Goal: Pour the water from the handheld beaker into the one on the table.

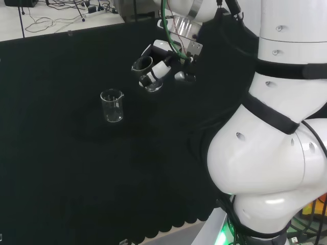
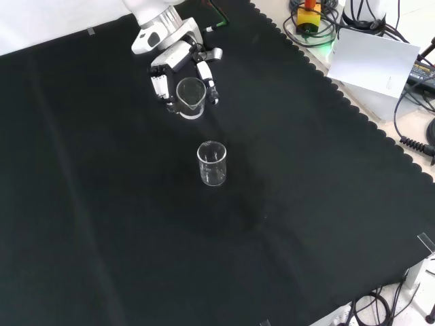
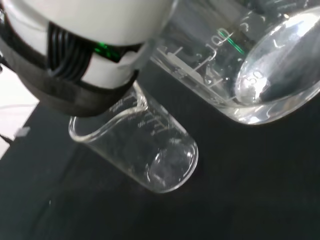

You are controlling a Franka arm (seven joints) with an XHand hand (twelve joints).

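While the robot hand [image 2: 178, 64] is curling around the tilted handheld beaker [image 2: 191, 97], it is hovering near the empty beaker [image 2: 212, 164] on the tabletop [image 2: 102, 224]; pouring likely needs closer alignment.

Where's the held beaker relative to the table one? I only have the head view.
Observer: In the front view the held beaker sits above and slightly left of the table beaker, clear of it.
Operator: Grip?
Observer: The hand has fingers curled down both sides of the held beaker.
Operator: Any water in the table one?
Observer: The wrist view shows the table beaker upright on the cloth; I can't tell any water in it.
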